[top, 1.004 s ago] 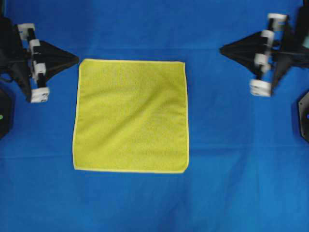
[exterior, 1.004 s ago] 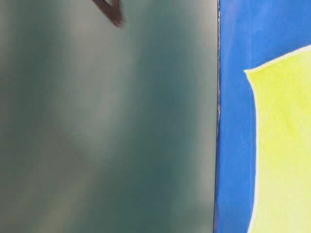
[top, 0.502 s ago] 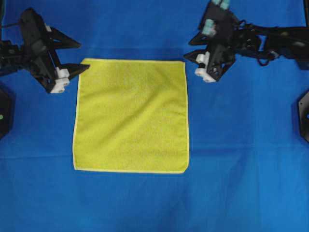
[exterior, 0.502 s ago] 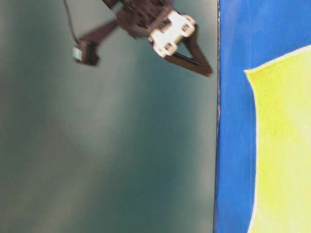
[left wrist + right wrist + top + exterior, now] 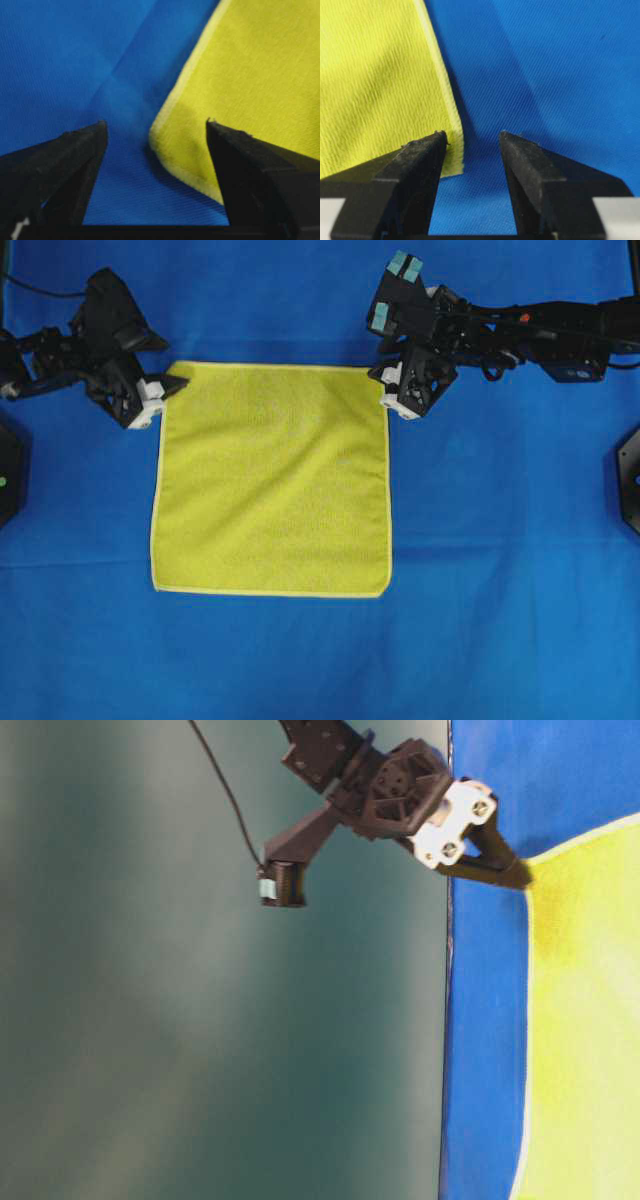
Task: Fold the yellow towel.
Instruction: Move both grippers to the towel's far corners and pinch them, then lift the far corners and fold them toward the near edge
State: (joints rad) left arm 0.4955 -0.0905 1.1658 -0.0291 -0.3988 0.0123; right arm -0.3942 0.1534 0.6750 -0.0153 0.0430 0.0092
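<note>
Both grippers stand open and hold nothing. You see the left gripper (image 5: 160,392) at the upper left corner of the towel (image 5: 272,480), and the right gripper (image 5: 385,388) at the upper right corner. Each arm reaches in from its own side of the overhead view, the left arm short and bent, the right arm stretched long across the top right.

You can count one towel, two grippers and one blue cloth (image 5: 500,620) that covers the table. The towel lies flat and unfolded in the middle of the blue cloth, with all but the upper right corner visible from above.

The left wrist view shows you what the overhead view cannot. There the left gripper (image 5: 155,132) has its jaws wide apart, and the rounded corner of the towel (image 5: 250,85) lies between them, nearer to the right finger (image 5: 255,170). The corner looks a little raised from the blue cloth (image 5: 75,60), with a shadow under its hem. I cannot tell if a finger touches it.

In the right wrist view the right gripper (image 5: 472,137) has a narrower gap. Its left finger (image 5: 415,170) is over the edge of the towel (image 5: 375,85), and the other finger is over the blue cloth (image 5: 560,65).

The table-level view shows you only the left gripper (image 5: 510,872), tilted downward, with its tip at the corner of the towel (image 5: 590,1020). The right arm is not in this view.
</note>
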